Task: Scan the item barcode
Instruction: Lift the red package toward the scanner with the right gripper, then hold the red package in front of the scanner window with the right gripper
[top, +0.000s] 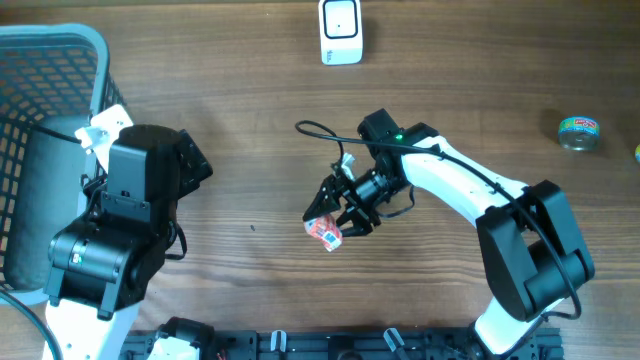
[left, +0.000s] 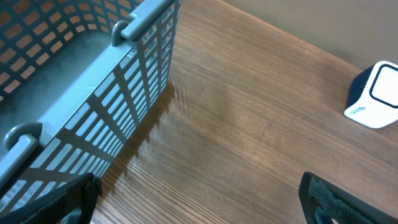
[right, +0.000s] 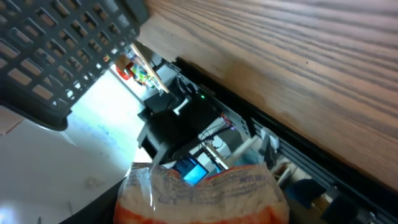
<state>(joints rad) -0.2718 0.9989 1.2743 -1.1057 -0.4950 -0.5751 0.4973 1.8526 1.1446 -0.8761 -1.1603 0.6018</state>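
Orange-and-white crinkled packet (top: 323, 233) sits just below the centre of the overhead frame, pinched between the jaws of the right gripper (top: 333, 220) over the wooden table (top: 250, 100). White scanner (top: 341, 32) stands at the top centre, well apart from it. At the left, the left gripper (left: 199, 205) hangs with its fingers spread wide, beside the blue-grey basket (left: 143, 81)

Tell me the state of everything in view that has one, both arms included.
Left end effector: open, empty, beside the basket.
Right end effector: shut on the snack packet.
Snack packet: gripped, crinkled; barcode not discernible.
Scanner: upright at the far edge, untouched.
Basket: upright at the left, untouched.
Tin: upright at the right, untouched.
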